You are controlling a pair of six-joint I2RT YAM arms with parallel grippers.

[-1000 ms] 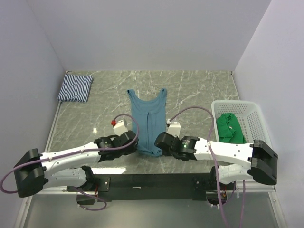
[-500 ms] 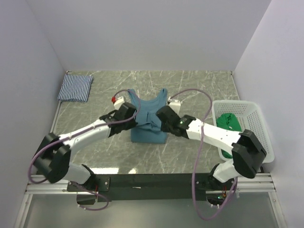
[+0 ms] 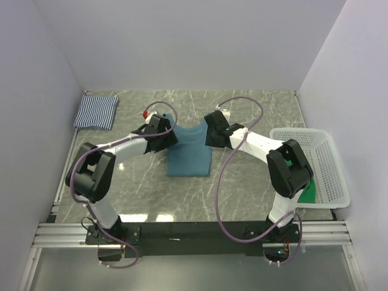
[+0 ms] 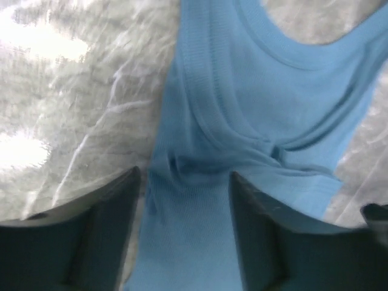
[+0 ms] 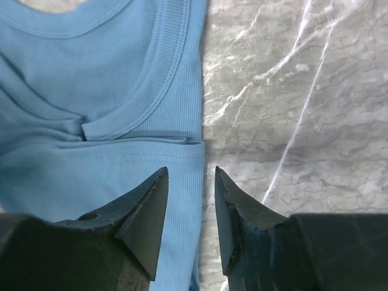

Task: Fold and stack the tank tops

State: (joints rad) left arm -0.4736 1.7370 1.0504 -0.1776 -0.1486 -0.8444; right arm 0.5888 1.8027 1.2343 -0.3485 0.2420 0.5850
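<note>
The teal-blue tank top [image 3: 190, 159] lies folded in half on the marble table, its lower half doubled up over the neckline end. My left gripper [image 3: 172, 137] hovers open over its left side, and in the left wrist view the teal-blue tank top [image 4: 273, 91] fills the space below the left gripper [image 4: 185, 176]. My right gripper [image 3: 212, 136] is open over the right edge, and in the right wrist view that right gripper [image 5: 191, 173] straddles the folded edge of the teal-blue tank top [image 5: 73, 91]. The striped tank top [image 3: 96, 111] sits folded at the back left. Only a patch of the green tank top [image 3: 308, 191] shows.
A white mesh basket [image 3: 330, 151] stands at the right edge of the table with the green top inside, partly hidden by my right arm. Walls close the table in at the back and on both sides. Purple cables loop above both arms.
Both grippers carried the teal top's near hem away from me over the neckline end, folding it in half. Both then opened and let the fabric go.
</note>
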